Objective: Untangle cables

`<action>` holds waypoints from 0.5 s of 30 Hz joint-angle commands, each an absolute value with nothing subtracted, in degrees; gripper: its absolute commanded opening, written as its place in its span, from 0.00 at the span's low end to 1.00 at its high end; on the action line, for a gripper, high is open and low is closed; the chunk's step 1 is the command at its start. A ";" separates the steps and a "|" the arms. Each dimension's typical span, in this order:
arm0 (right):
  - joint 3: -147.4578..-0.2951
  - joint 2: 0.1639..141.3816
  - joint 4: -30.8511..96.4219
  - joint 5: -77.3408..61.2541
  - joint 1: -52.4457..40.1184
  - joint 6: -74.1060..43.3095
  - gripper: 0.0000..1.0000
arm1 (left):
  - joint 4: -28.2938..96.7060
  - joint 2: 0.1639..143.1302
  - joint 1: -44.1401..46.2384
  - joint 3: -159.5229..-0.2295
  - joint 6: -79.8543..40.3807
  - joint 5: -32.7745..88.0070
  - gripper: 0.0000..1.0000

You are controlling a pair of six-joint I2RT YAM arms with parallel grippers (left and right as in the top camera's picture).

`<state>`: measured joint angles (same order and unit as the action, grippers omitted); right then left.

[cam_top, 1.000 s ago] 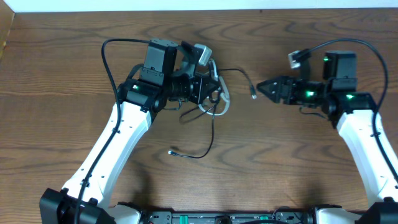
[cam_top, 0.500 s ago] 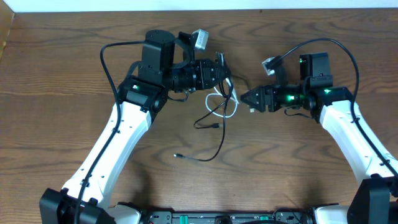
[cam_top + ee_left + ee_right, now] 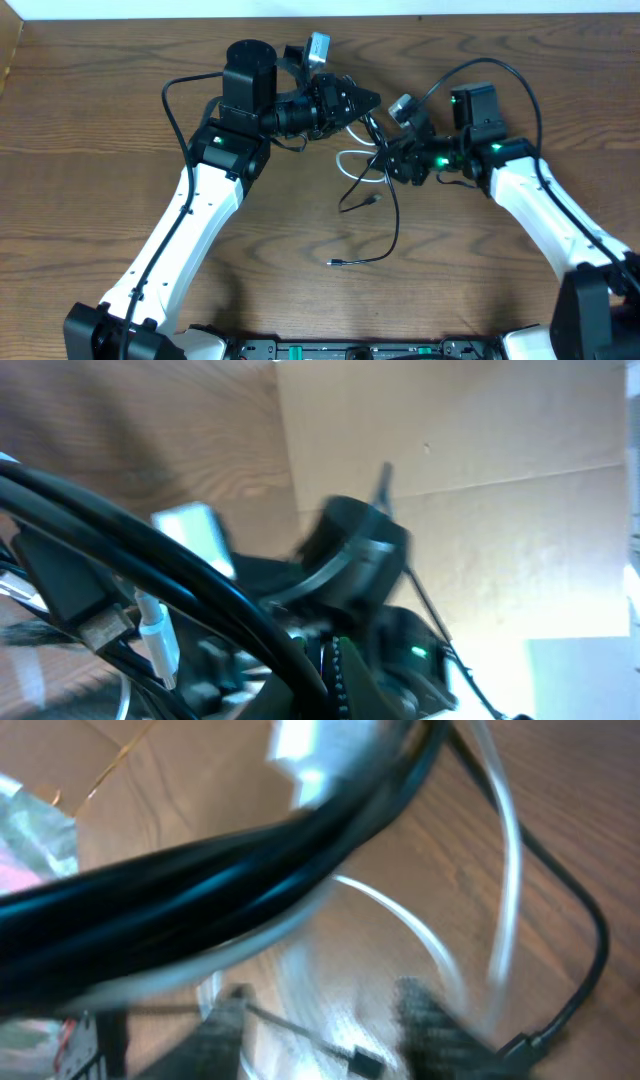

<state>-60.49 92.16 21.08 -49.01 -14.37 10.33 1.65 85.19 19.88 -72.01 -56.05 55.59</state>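
Note:
My left gripper (image 3: 368, 100) is raised above the table's back middle and shut on the cables, which hang from it in a tangle. The white cable (image 3: 352, 158) loops just below it. The black cable (image 3: 392, 225) trails toward the front, and its plug end (image 3: 332, 263) lies on the wood. My right gripper (image 3: 388, 165) is pushed into the tangle from the right. In the right wrist view its fingers (image 3: 225, 1030) stand apart, with a thin black cable (image 3: 300, 1032) running across the gap and the blurred white cable (image 3: 505, 850) beyond. A white plug (image 3: 160, 645) shows in the left wrist view.
The wooden table (image 3: 100, 150) ends at a white strip along the back. A cardboard edge (image 3: 8, 60) stands at the far left. The arms' thick black wires (image 3: 175, 90) arc over both wrists. The arm bases (image 3: 350, 350) sit at the front edge.
My left gripper swung right and lifted the tangle. My right gripper moved left into the cables and its jaws narrowed. The black cable's loose end slid to the right.

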 commanded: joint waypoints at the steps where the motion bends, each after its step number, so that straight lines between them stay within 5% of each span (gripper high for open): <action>1: -60.73 93.82 19.05 -45.67 -14.17 8.12 0.01 | 0.58 84.42 19.66 -72.62 -59.66 58.96 0.07; 6: -60.75 92.38 20.18 -41.21 -9.58 -3.66 0.01 | 0.95 84.42 18.15 -72.62 -53.95 58.89 0.08; 10: -60.73 91.72 30.92 -24.12 -3.36 -21.10 0.01 | 5.61 84.44 14.41 -72.62 -48.49 56.51 0.07; 15: -60.47 91.72 41.80 -11.18 1.32 -23.53 0.01 | 15.42 84.47 9.47 -72.62 -40.56 48.71 0.07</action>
